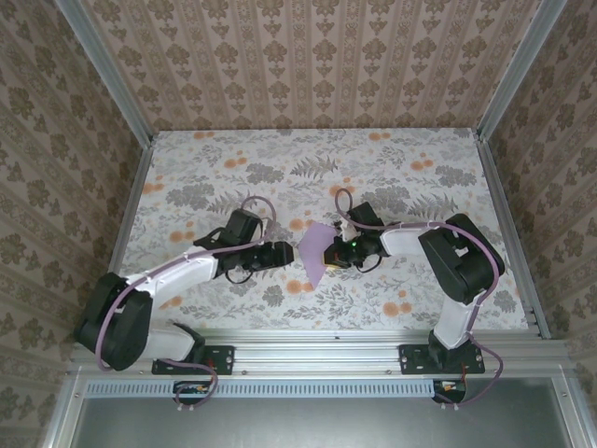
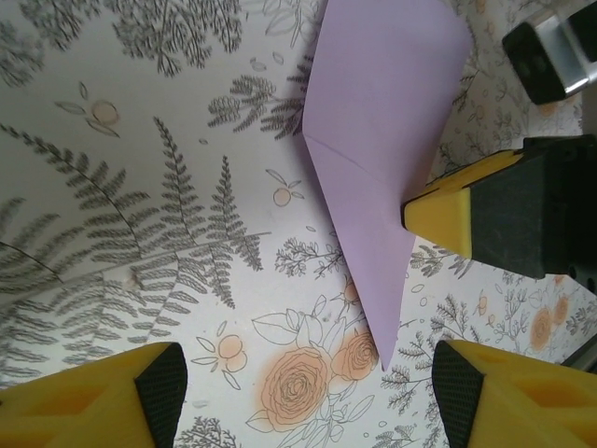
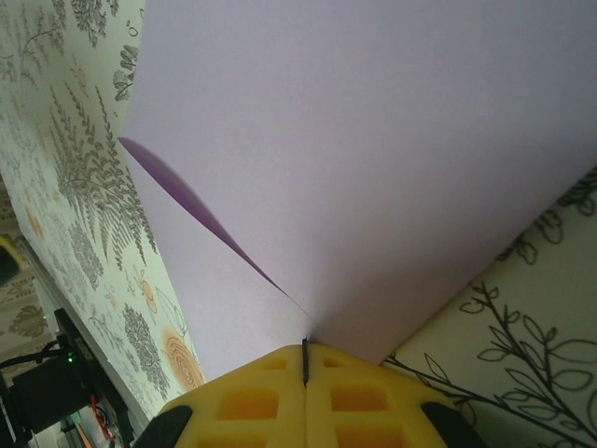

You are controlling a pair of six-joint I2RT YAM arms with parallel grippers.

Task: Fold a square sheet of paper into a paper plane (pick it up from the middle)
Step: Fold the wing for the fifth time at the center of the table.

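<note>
The paper plane (image 1: 315, 252) is lavender paper folded into a long triangle with a crease. It lies mid-table between the two grippers, its point toward the near edge. My right gripper (image 3: 305, 359) is shut on its right edge, and the paper (image 3: 373, 140) fans out from the closed yellow fingers with one flap lifted. In the top view the right gripper (image 1: 338, 250) touches the paper's right side. My left gripper (image 2: 308, 397) is open and low over the table, just left of the paper (image 2: 382, 121), with nothing between its fingers. The paper's tip ends a little short of the left gripper's right fingertip (image 2: 457, 387). The right arm's yellow finger (image 2: 448, 210) presses the paper's edge.
The tabletop (image 1: 233, 187) has a grey-and-orange floral print and is walled by patterned panels. An aluminium rail (image 1: 326, 341) runs along the near edge by the arm bases. The right arm's black body (image 2: 550, 51) sits close to the left gripper's right side.
</note>
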